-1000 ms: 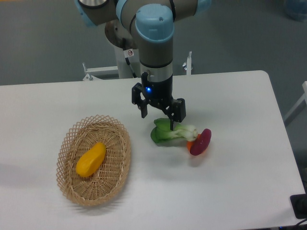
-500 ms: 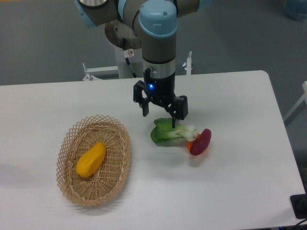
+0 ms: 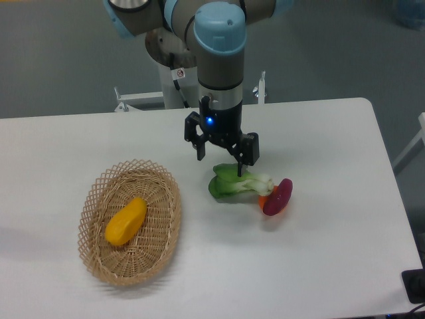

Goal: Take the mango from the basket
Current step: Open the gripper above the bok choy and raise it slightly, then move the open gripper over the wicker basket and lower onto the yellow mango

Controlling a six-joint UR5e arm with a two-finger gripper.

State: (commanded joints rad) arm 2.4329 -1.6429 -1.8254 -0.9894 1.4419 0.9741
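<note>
Smooth yellow-orange mango (image 3: pixel 125 221), long and rounded, lying in the tan woven basket (image 3: pixel 167 199) on the white table (image 3: pixel 332 266). Gripper (image 3: pixel 220 161) far off, jaws wide apart, holding nothing. Small sticker on the arm, too tiny to read.

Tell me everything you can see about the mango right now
The mango is a smooth, oblong, yellow-orange fruit with no visible marks. It lies on its side, tilted diagonally, on the floor of the woven wicker basket, toward the basket's left half. Only the basket touches it. The gripper hangs far to its right, above the bok choy.
</note>
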